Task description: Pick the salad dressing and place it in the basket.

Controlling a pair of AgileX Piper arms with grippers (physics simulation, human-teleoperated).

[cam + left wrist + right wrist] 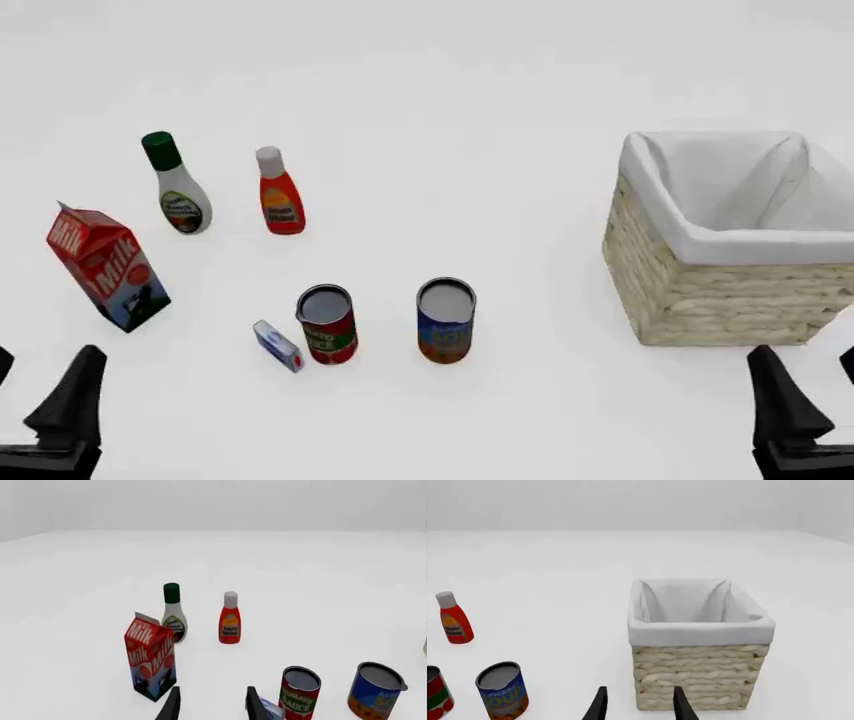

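Note:
The salad dressing [178, 190] [173, 615], a white bottle with a dark green cap, stands upright at the far left of the table. The wicker basket [707, 300] [700, 675] with white cloth lining sits at the right and holds nothing that I can see. My left gripper [38, 385] [212, 695] is open at the near left edge, well short of the dressing, with the milk carton between them. At the near right, just in front of the basket, my right gripper [810, 375] [639, 695] is open and holds nothing.
A red bottle [279, 195] with a white cap stands right of the dressing. A milk carton [107, 265] is nearer on the left. A tomato sauce can [327, 325], a blue soup can [445, 320] and a small blue-white box [278, 346] sit near the middle.

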